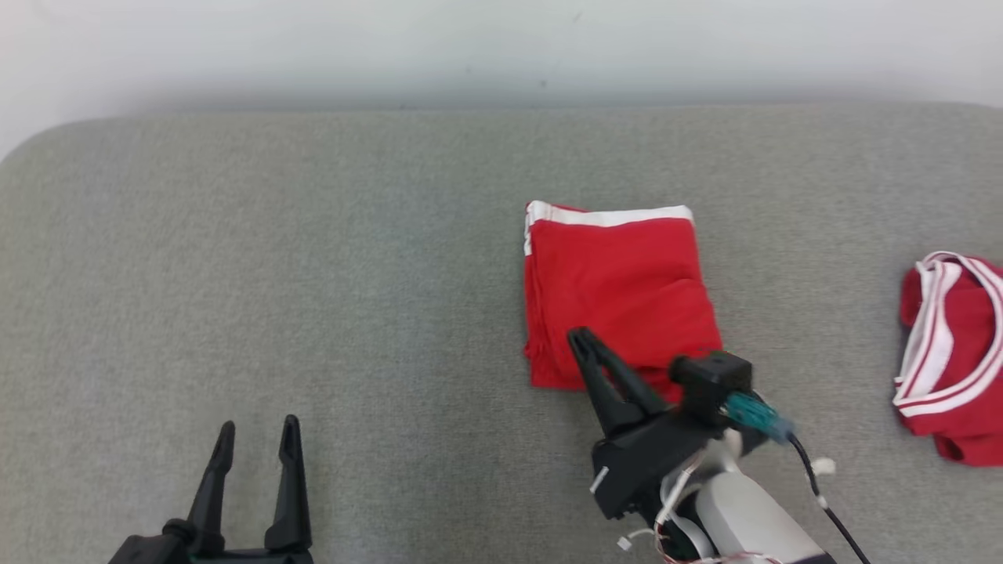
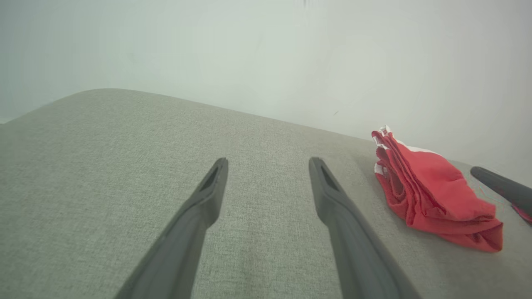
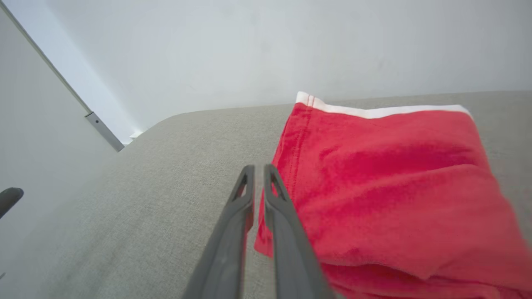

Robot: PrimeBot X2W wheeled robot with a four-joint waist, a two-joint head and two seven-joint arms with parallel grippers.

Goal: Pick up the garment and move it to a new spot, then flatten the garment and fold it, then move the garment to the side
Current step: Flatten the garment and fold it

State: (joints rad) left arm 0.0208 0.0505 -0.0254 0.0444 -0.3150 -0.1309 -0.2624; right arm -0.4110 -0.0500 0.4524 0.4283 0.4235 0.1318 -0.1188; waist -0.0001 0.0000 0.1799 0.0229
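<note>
The garment [image 1: 619,290], red with a white band along its far edge, lies folded into a compact rectangle on the grey fabric surface [image 1: 313,274]. My right gripper [image 1: 580,337] is shut, its tips low over the garment's near left edge. The right wrist view shows the two fingers nearly touching [image 3: 259,168], with the garment [image 3: 395,178] just to their right and under them; no cloth is clearly pinched. My left gripper [image 1: 258,427] stands open at the lower left over bare surface, well apart from the garment [image 2: 432,187]. Nothing lies between its fingers [image 2: 269,162].
A second red garment with white stripes [image 1: 952,352] lies folded at the right edge of the surface. A pale wall runs behind the far edge. The surface's far left corner is rounded. Bare grey fabric stretches left of the folded garment.
</note>
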